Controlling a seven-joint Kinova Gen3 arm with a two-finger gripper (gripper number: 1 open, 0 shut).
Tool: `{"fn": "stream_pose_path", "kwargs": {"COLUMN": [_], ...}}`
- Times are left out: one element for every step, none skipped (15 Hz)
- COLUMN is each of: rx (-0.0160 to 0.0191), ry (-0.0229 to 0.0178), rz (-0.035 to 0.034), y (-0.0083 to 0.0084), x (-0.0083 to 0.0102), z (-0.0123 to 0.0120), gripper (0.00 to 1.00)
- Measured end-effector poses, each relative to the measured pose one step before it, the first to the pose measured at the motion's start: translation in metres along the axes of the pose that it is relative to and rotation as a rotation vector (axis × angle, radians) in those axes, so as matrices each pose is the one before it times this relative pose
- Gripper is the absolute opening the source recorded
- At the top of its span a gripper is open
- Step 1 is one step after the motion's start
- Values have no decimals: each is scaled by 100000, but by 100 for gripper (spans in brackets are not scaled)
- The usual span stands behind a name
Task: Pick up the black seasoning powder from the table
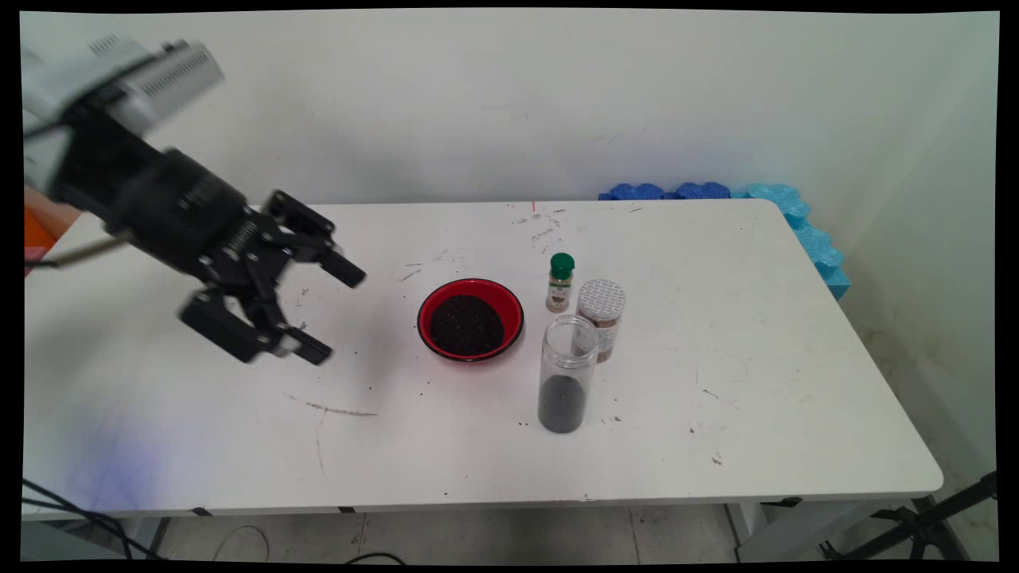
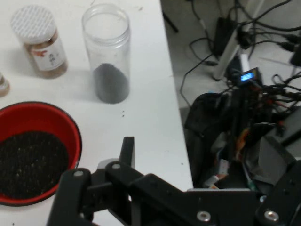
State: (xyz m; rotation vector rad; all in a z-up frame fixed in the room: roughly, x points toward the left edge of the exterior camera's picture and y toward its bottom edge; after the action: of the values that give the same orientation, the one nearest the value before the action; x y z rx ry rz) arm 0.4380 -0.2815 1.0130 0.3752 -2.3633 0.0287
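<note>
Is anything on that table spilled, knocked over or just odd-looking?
Nothing is knocked over: the red bowl of dark grains, the open clear jar and both spice jars stand upright. Only small dark specks and scuff marks dot the white table, possibly stray grains.

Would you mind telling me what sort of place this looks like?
Most likely a robotics lab: a bare white table against a plain wall, the arm's open tool above it, and tangled cables and electronics on the floor beside it.
</note>
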Motion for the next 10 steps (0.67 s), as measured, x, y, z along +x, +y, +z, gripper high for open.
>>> {"fn": "stream_pose_path", "kwargs": {"rx": [1127,1299,1369,1114,723,917,907,732,590,318], "ry": [-180,-143,73,211,194,379,413,465,436,321], "rz": [-799,-868,-1021,-904,-628,-967,-1115,-1002,-949,-648], "y": [-79,-109,-145,-144,-97,-154,-147,-155,-112,-56], "x": [-216,-212,-176,-95,-50,-29,-21,11,-7,-24], "z": [961,1198,1187,1007,705,1057,1197,1191,971,645], "gripper": [100,100,100,100,100,100,100,100,100,100]}}
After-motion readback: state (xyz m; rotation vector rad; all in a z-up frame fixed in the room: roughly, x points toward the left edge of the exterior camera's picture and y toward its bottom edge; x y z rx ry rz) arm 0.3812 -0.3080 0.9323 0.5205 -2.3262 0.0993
